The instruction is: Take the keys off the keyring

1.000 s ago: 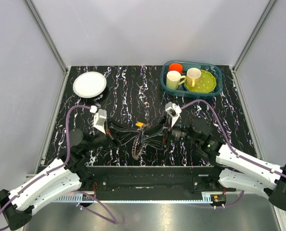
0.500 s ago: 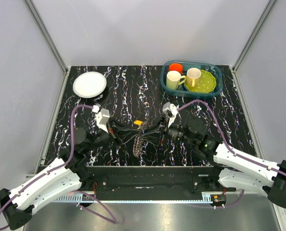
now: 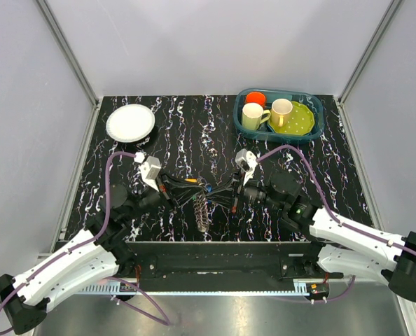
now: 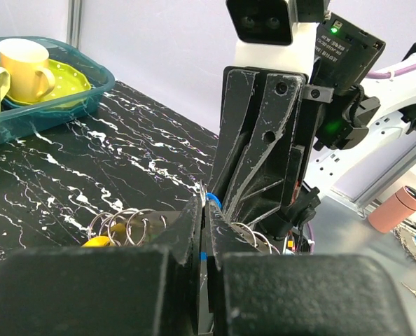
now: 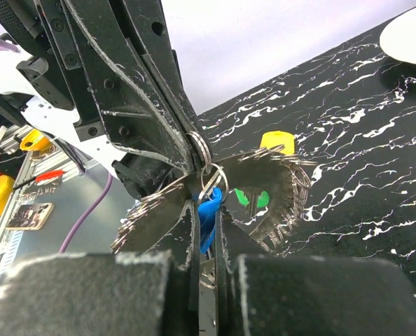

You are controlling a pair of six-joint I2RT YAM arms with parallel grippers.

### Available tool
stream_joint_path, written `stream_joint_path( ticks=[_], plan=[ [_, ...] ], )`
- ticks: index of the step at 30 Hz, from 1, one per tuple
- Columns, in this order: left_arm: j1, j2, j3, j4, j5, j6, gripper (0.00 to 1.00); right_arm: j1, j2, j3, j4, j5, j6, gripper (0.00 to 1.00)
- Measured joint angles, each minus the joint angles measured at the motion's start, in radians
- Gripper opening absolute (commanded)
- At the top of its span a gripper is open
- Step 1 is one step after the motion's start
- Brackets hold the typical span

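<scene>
Finding 1: The keyring [image 3: 203,210] hangs between the two tools, to the right of the plate [image 3: 130,123] and nearer the arm bases than it is. From above it shows edge-on. Whether it touches the table [image 3: 194,133] cannot be told.

Finding 2: The left tool [image 3: 192,186] reaches in from the plate's side of the keyring. Its jaws are pressed almost together on a wire loop of the ring.

Finding 3: The right tool [image 3: 222,192] reaches in from the side away from the plate, tip to tip with the left tool. Its jaws are clamped on a blue key [image 5: 208,210] and a small loop above it.

Finding 4: The keys [image 5: 267,183] are on the ring, a grey coil of wire. A green key [image 5: 253,199] sits within the coil and a yellow one [image 5: 276,142] at its top edge.
</scene>
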Motion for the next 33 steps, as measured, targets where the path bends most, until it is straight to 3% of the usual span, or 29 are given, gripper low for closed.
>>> stream_joint_path(
  ticks=[25,33],
  plan=[
    [0.000,-0.009,0.021,-0.071,-0.055,0.029,0.00,0.003,-0.039,-0.036,-0.045,0.003,0.002,0.00],
    [0.000,-0.036,0.021,-0.133,-0.096,0.061,0.00,0.009,-0.104,-0.035,-0.143,0.139,0.019,0.00]
  ],
)
